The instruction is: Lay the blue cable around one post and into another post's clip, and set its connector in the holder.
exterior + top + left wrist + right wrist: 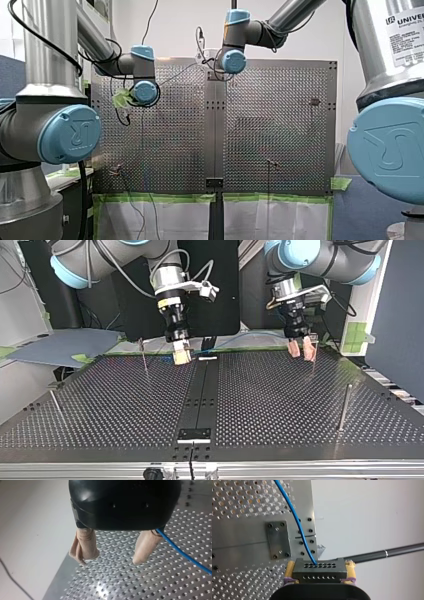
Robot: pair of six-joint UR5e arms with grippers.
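My right gripper (319, 573) is shut on a black connector block (319, 566) with rows of small holes, its yellow pads (290, 570) pressing on both sides. The blue cable (297, 522) leaves the block's top and runs away over the perforated plate. In the top view this gripper (181, 356) hangs at the table's far edge, left of the centre strip. My left gripper (110, 555) is open, with nothing between its beige pads (86, 545). The blue cable (185, 555) passes beside one of its fingers. In the top view it (302, 347) hovers at the far right.
Several thin upright posts stand on the perforated table (280, 405), among them one (144, 357) near my right gripper and one (344, 407) at the right. A black plate (195, 434) sits on the centre strip near the front edge. A bolted metal plate (277, 540) lies ahead of my right gripper.
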